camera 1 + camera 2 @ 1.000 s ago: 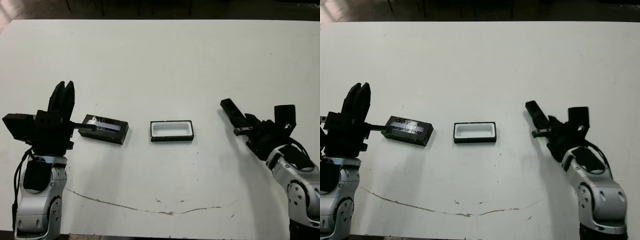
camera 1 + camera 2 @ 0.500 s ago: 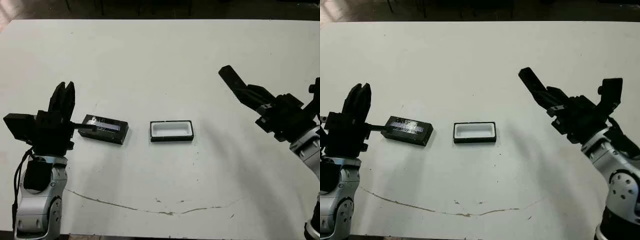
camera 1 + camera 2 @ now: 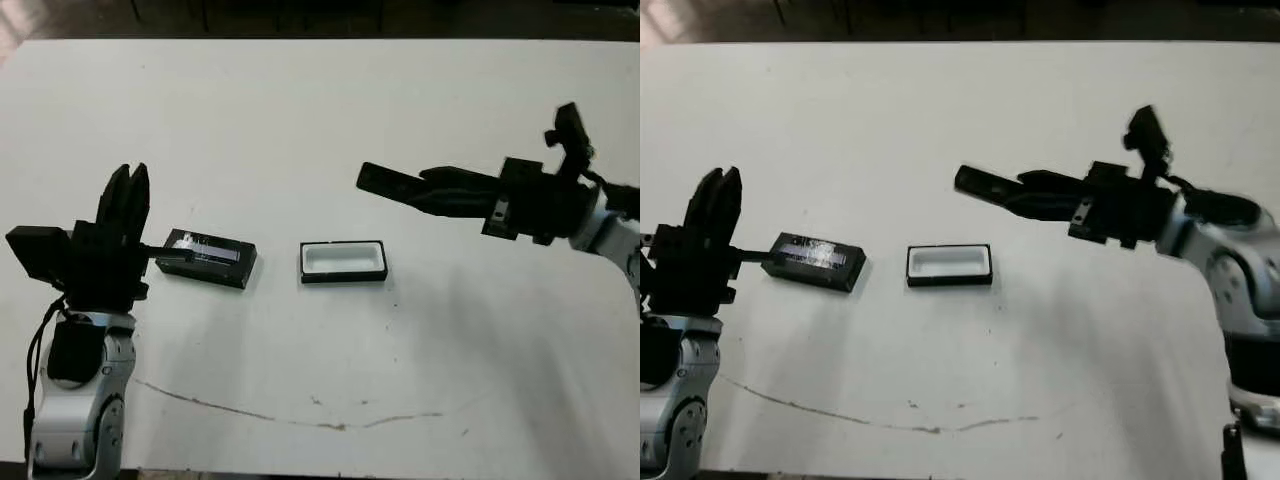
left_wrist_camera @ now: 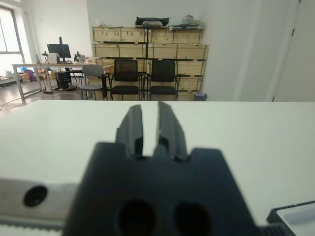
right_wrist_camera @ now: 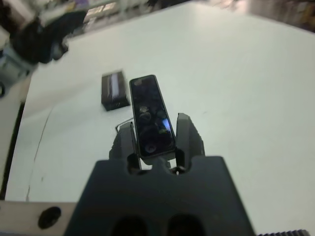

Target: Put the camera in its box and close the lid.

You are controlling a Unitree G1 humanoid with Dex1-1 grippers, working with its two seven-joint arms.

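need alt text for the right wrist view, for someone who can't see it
A black gripper holds a slim black camera between its two fingers, above a white table. Beyond it on the table lies a black lid with a shiny strip.

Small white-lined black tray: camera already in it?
No: the shallow black tray shows only bare white lining, while the slim black camera bar sits clamped in the right pincer.

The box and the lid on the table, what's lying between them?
Nothing: in the left eye view only bare white table separates the lid from the box. The camera is up in the right end effector, above the table.
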